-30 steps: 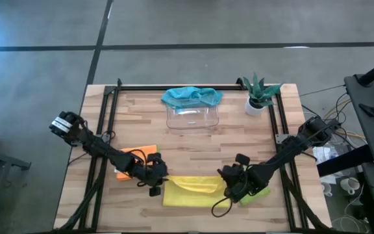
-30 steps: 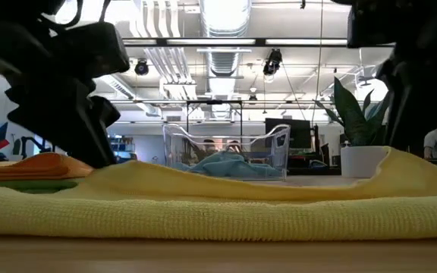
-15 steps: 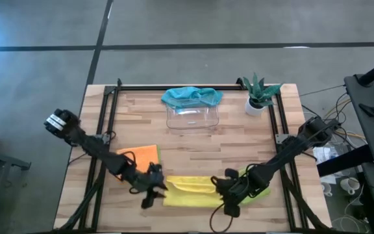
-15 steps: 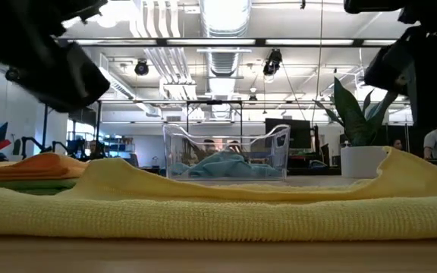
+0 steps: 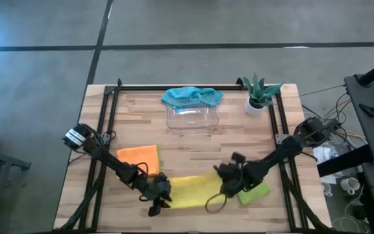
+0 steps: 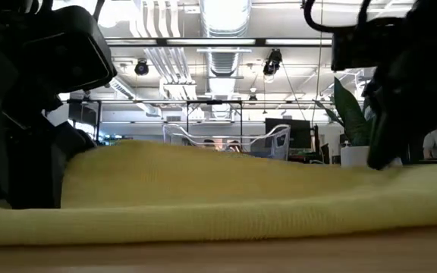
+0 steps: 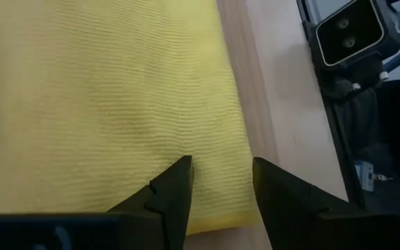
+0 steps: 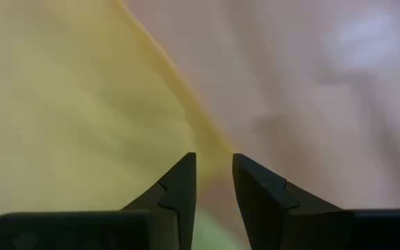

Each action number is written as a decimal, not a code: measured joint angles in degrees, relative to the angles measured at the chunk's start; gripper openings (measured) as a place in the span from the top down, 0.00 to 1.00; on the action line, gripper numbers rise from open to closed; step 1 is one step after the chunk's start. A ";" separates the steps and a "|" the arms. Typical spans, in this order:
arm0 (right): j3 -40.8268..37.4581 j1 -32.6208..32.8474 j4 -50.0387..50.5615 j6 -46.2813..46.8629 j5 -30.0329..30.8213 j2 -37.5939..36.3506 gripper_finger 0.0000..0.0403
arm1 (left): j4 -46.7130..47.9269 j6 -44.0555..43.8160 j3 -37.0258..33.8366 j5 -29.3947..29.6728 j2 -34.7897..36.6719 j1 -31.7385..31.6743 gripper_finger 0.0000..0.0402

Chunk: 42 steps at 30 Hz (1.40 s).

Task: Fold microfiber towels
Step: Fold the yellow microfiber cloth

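A yellow towel (image 5: 192, 190) lies near the table's near edge, between my two grippers. My left gripper (image 7: 221, 173) is open at the towel's near left corner (image 7: 238, 208), tilted down, one finger over the cloth and one at its near edge. At the towel's right end my right gripper (image 8: 214, 163) points down, its fingers a narrow gap apart, with the towel's edge (image 8: 186, 111) running into that gap. An orange towel (image 5: 139, 156) lies flat at the left. A lime green towel (image 5: 256, 193) lies beside the right gripper. A teal towel (image 5: 191, 96) is draped over the clear tray. My left gripper stands low over the yellow towel's near left corner, but I cannot tell whether its fingertips (image 7: 176, 182) touch the cloth. My right gripper has the towel's edge (image 8: 207, 142) between its fingertips, coming from above; I cannot tell whether they touch it.
The clear tray (image 5: 193, 117) stands at the far middle and a small potted plant (image 5: 260, 95) at the far right. Black frame rails (image 5: 109, 130) run along both sides of the table. Bare wood lies between the tray and the yellow towel.
My left gripper has swung from beside the orange towel toward the near edge and come down at the yellow towel's left end. My right gripper has shifted a little toward the table's left. In the low view the towel's raised right ridge has sunk and its left part now humps up.
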State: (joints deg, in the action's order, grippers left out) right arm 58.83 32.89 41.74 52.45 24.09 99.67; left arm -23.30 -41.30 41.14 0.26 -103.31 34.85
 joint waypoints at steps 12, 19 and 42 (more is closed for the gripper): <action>2.87 1.94 -1.69 0.20 -1.47 -1.01 0.80 | 2.14 2.58 -0.14 -0.84 2.88 -0.51 0.65; 2.12 3.99 -23.76 -7.39 -4.74 1.79 0.80 | 2.02 8.76 0.01 0.95 6.71 -1.39 0.65; 11.76 -6.51 6.97 -30.58 5.65 2.11 0.80 | 0.81 13.24 4.12 -4.53 3.13 -2.15 0.65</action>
State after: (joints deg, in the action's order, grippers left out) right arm 70.59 26.38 48.71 21.86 29.74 101.78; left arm -22.49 -28.05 45.26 -4.26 -100.18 32.70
